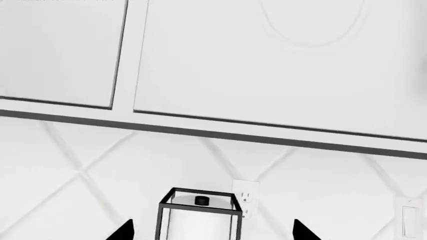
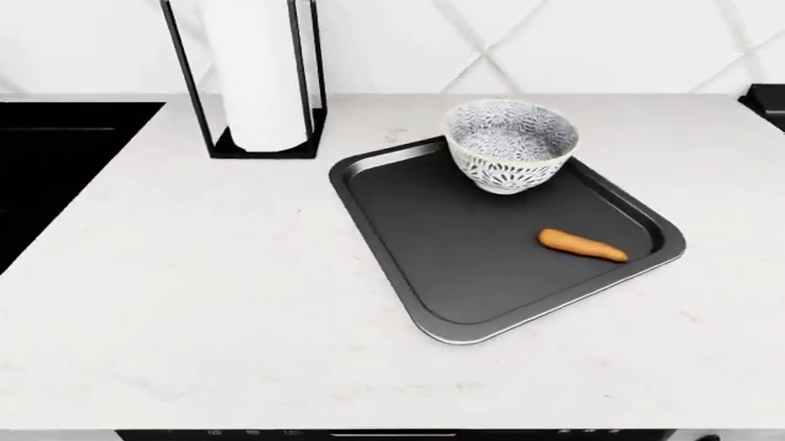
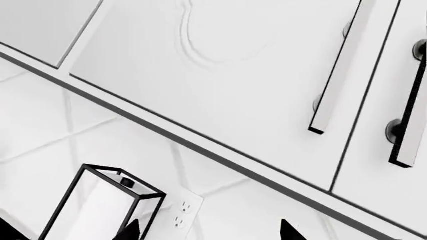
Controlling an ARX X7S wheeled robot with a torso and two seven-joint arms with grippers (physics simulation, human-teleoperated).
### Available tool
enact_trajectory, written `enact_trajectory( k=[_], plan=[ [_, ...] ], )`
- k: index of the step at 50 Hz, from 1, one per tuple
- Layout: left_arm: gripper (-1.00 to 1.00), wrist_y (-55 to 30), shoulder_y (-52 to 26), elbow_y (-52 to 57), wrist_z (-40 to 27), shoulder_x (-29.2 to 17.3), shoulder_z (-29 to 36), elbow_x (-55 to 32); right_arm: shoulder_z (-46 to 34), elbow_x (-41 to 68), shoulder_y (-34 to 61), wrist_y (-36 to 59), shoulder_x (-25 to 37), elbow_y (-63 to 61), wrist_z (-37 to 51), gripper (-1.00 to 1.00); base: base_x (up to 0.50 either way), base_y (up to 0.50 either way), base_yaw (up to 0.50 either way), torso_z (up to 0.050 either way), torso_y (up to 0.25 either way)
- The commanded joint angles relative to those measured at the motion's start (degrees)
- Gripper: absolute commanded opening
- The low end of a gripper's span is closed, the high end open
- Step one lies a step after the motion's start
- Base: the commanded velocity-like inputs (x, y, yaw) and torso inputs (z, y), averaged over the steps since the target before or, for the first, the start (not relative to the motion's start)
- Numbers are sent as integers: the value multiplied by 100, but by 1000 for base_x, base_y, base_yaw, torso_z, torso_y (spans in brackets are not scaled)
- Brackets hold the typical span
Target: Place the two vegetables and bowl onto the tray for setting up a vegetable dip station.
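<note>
The tray sits on the white bench. The bowl stands on the tray at its far corner. The carrot lies on the tray too, near the right edge, with its long side going left to right and a bit toward the robot. I cannot see the cucumber in any picture, so that one is likely still to do.

The head view shows no arms at all. Both wrist views look up at the wall and the cupboards, not down at the tray. So the tray must be below and ahead of both pincers. I cannot tell which arm is nearer.

The left pincer shows only two dark tips, far apart, with nothing between them. The right pincer looks the same: tips apart, nothing held. Both wrist views also catch the paper towel holder, which the head view shows beside the tray.
</note>
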Motion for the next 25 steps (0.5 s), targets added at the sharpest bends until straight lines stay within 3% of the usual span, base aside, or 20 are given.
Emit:
enact_trajectory(
  k=[1, 25],
  plan=[
    [100, 25, 8, 9, 10, -12, 7, -1, 56, -16, 19, -37, -13, -37, -12, 100, 20, 500, 0, 0, 0],
    [100, 53, -44, 12, 13, -41, 26, -23, 116, 38, 81, -28, -50, -48, 17, 100, 18, 500, 0, 0, 0]
  ],
)
